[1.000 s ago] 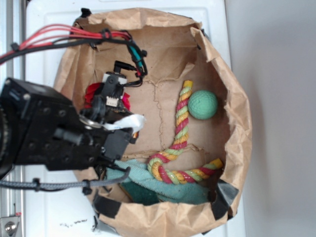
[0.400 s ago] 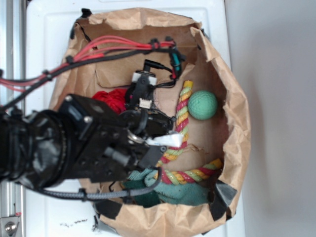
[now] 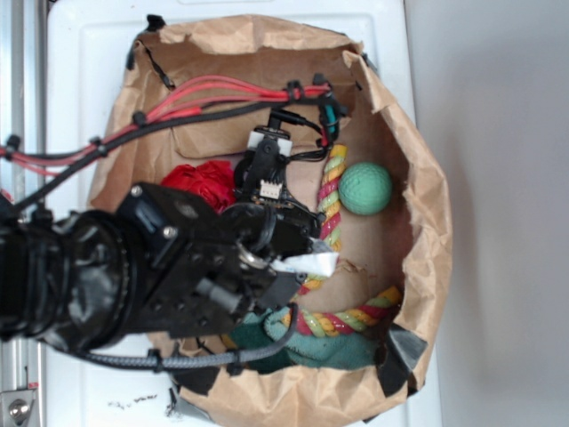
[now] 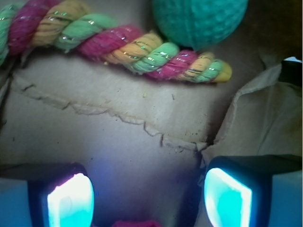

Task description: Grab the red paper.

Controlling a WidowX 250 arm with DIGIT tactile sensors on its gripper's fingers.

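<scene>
The red paper (image 3: pixel 201 181) is a crumpled bright red wad on the bag floor at the left, partly hidden by my arm. My gripper (image 3: pixel 291 228) is to its right, over the middle of the floor, facing the rope. In the wrist view the gripper (image 4: pixel 149 196) is open and empty. Its two lit fingertips (image 4: pixel 71 201) stand wide apart over bare brown paper. A small pink-red sliver (image 4: pixel 137 223) shows at the bottom edge between them; I cannot tell what it is.
All lies in a brown paper bag with raised walls (image 3: pixel 428 222). A red-yellow-green twisted rope (image 3: pixel 327 206) (image 4: pixel 118 45) and a green ball (image 3: pixel 364 189) (image 4: pixel 199 19) lie ahead. A teal cloth (image 3: pixel 333 349) is at the front. Red cables (image 3: pixel 204 93) cross the back.
My arm has moved right, from over the red paper towards the rope. The red paper, mostly hidden one second ago, now shows to the left of the gripper.
</scene>
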